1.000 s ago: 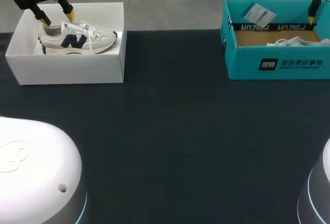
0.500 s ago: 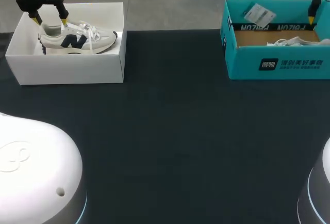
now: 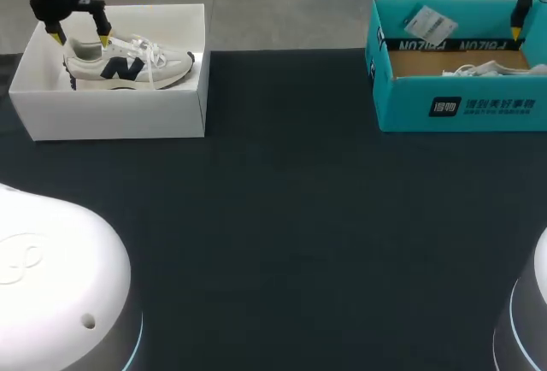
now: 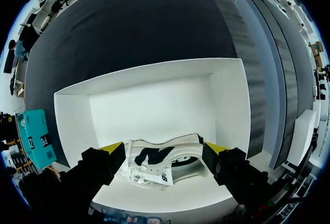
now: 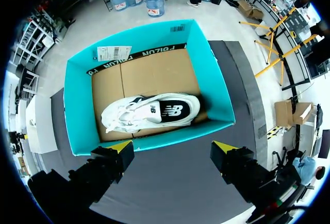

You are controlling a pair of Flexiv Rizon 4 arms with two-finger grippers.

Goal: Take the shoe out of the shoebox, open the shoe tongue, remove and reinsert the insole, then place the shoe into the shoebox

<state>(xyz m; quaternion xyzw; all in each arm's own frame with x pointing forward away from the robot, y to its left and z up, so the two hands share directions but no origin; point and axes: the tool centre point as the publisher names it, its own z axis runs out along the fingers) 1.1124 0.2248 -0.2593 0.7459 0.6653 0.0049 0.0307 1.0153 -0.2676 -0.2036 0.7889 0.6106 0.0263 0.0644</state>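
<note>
1. Between the white shoebox (image 3: 120, 114) and the teal shoebox (image 3: 461, 102), the dark table (image 3: 291, 217) lies bare, with wide room for either arm.
2. The white one is open on top. Its walls ring the shoe (image 3: 128, 65), so we get in only from above.
3. Our left gripper (image 4: 163, 149) hangs over the heel end, fingers spread, near a corner.
4. The teal one is open-topped too — a second shoe (image 5: 152, 111) covers part of its floor.
</note>
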